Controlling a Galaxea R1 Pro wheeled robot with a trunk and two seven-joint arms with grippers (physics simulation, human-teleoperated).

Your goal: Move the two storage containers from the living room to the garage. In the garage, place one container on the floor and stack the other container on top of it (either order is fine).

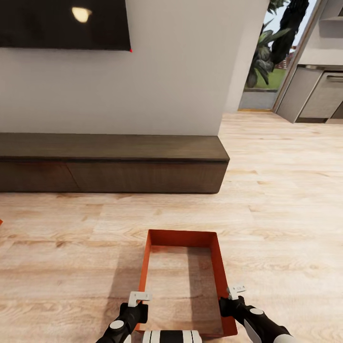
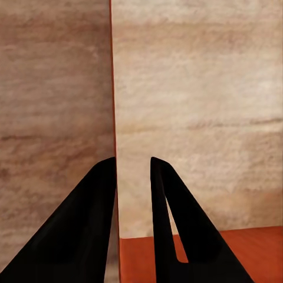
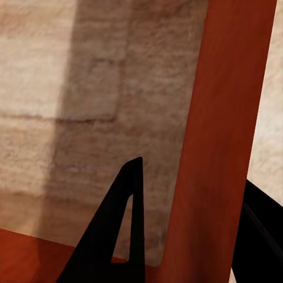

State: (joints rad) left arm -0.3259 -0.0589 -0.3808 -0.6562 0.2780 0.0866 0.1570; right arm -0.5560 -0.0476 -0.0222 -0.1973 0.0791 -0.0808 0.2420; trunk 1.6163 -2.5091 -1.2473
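Note:
One orange-red storage container (image 1: 220, 271) sits low in front of me over the pale wood-plank living room floor, open side up. My left gripper (image 1: 139, 297) is at its near left wall. In the left wrist view, the left gripper (image 2: 133, 168) has its fingers (image 2: 94, 224) drawn in close around that thin wall (image 2: 114, 88). My right gripper (image 1: 236, 290) is at the near right wall. In the right wrist view its fingers (image 3: 127, 200) stand wider, one on each side of the wall (image 3: 218, 147), with a gap on the inner side. A sliver of orange-red (image 1: 1, 221) shows at the left edge.
A long dark low cabinet (image 1: 109, 162) runs along the grey wall ahead, under a black TV (image 1: 62, 24). To the right the plank floor (image 1: 286, 166) runs on toward grey cabinets (image 1: 319, 95) and a window with plants (image 1: 267, 57).

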